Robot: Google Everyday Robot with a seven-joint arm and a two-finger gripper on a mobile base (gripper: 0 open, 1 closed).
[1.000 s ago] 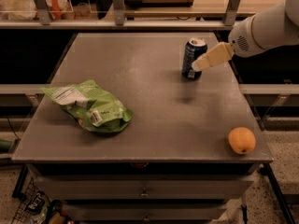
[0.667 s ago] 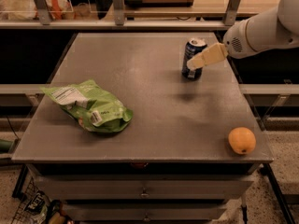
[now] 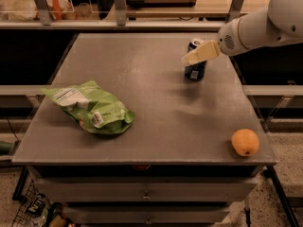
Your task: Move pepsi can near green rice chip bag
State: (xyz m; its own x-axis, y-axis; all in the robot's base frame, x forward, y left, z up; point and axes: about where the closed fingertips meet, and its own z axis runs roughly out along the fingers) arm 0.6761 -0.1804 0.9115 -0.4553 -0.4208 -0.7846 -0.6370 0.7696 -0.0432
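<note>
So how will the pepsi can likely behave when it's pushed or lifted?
The pepsi can stands upright, tall and narrow, so a high push from the gripper, at its upper part, may tip it. Tipped, its round body would probably roll. Its smooth wall could slip in a light grip.

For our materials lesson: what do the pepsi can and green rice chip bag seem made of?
Pepsi can, with the tool at its top: likely metal, silvery rim, glossy print. Green rice chip bag: probably thin foil or plastic film, wrinkled and shiny.
</note>
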